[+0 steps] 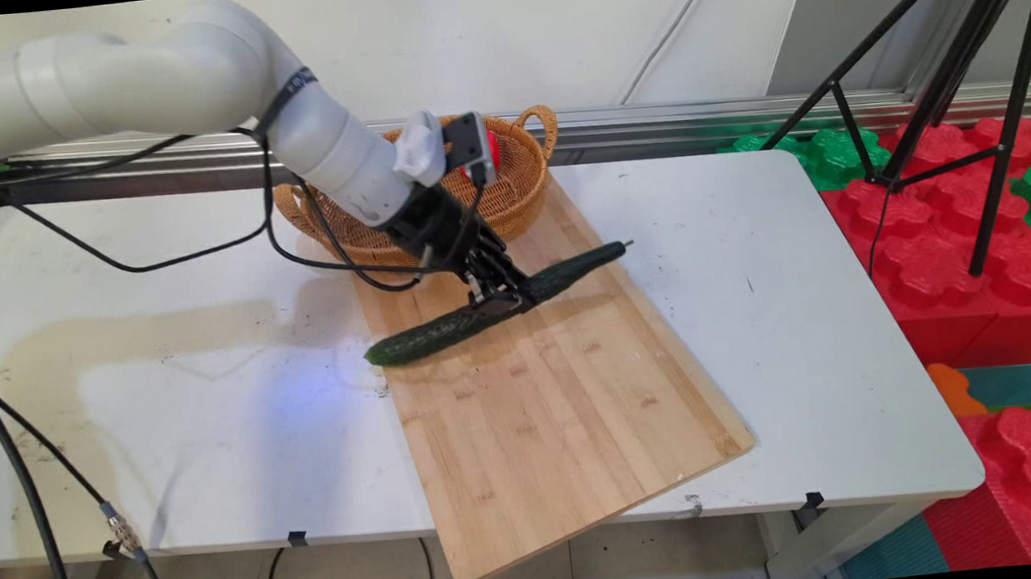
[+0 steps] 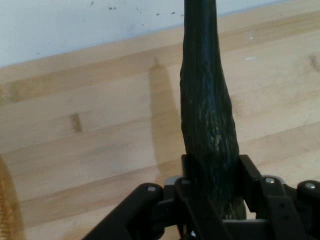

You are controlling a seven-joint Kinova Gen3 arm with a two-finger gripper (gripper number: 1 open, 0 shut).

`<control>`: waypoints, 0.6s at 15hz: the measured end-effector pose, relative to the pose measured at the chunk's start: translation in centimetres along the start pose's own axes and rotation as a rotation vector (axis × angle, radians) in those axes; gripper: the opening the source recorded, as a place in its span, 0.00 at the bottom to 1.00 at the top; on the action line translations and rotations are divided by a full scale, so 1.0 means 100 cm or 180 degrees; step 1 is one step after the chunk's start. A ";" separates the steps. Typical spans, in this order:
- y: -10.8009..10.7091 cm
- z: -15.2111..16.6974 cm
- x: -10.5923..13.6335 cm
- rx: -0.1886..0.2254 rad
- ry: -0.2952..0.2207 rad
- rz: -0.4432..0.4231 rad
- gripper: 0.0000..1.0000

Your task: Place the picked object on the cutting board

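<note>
White table (image 1: 754,241) with board (image 1: 544,399) lying across it, basket (image 1: 519,172) behind: gripper (image 1: 502,298) clamped round mid-length of cucumber (image 1: 444,331), which lies across board's far end

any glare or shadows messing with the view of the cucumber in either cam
Main view: no glare on the cucumber; the arm's soft shadow falls on the table left of the cutting board. Hand view: the cucumber casts a faint shadow on the board to its left; the gripper is dark.
</note>
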 end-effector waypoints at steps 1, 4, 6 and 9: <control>0.000 0.005 0.001 -0.0009 -0.0019 0.0005 0.00; -0.001 0.019 0.003 -0.0026 -0.0053 0.0022 1.00; -0.002 0.026 0.007 -0.0027 -0.0055 0.0035 1.00; -0.003 0.029 0.011 -0.0012 -0.0030 0.0023 1.00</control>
